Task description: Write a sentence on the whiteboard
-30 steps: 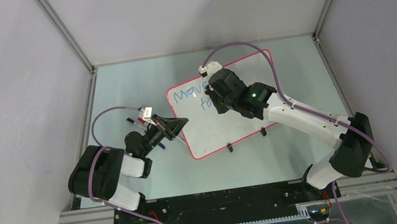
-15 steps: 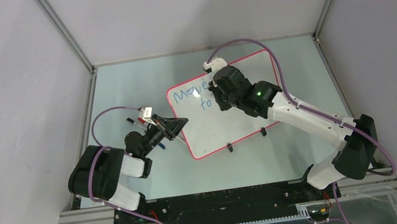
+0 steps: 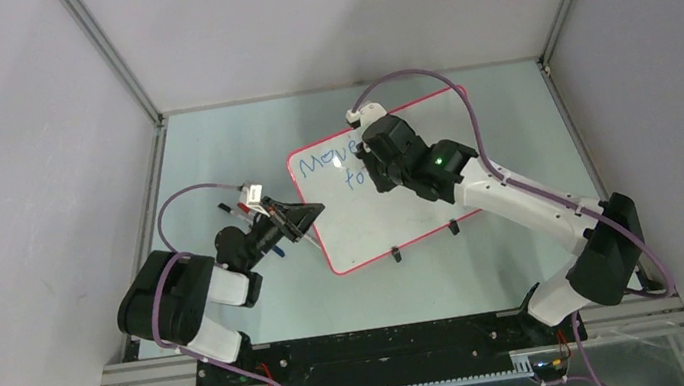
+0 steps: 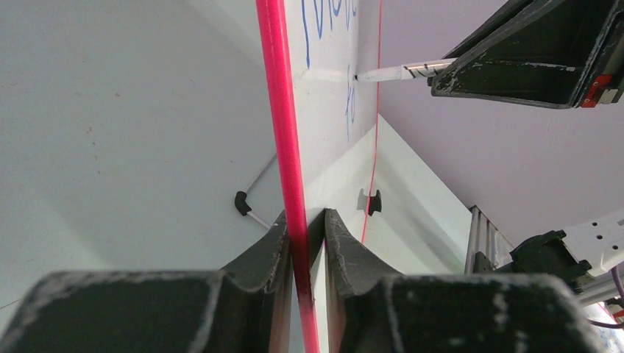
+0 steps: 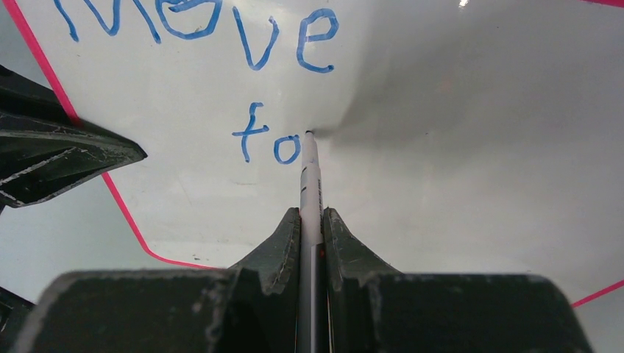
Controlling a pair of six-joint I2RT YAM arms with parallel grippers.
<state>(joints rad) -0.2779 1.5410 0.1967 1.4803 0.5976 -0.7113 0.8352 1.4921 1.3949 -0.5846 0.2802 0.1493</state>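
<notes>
Since a second ago only the right arm has stirred: its wrist swung slightly out over the whiteboard [image 3: 373, 224] and came back almost to where it was. The left arm has not shifted, and the blue writing [image 5: 252, 62] reads the same.

That glossy white board, rounded at the corners, is tilted up over the smooth pale-green table [image 3: 211, 151]. Two small black clip feet [image 3: 395, 254] sit on its near edge. The left gripper [image 4: 305, 217] pinches the thin red-pink frame [image 4: 283, 110] at the board's left edge, its rough black jaws closed onto the rim from both sides.

The right gripper [image 5: 311, 213] is clamped tight on a slim white marker [image 5: 310, 184]. The dark tip touches the board just right of the last letter. So far the loose, rounded hand reads "Move" near the board's far-left corner, with "fo" stepped in beneath it. The rest of the board is bare and shiny.
</notes>
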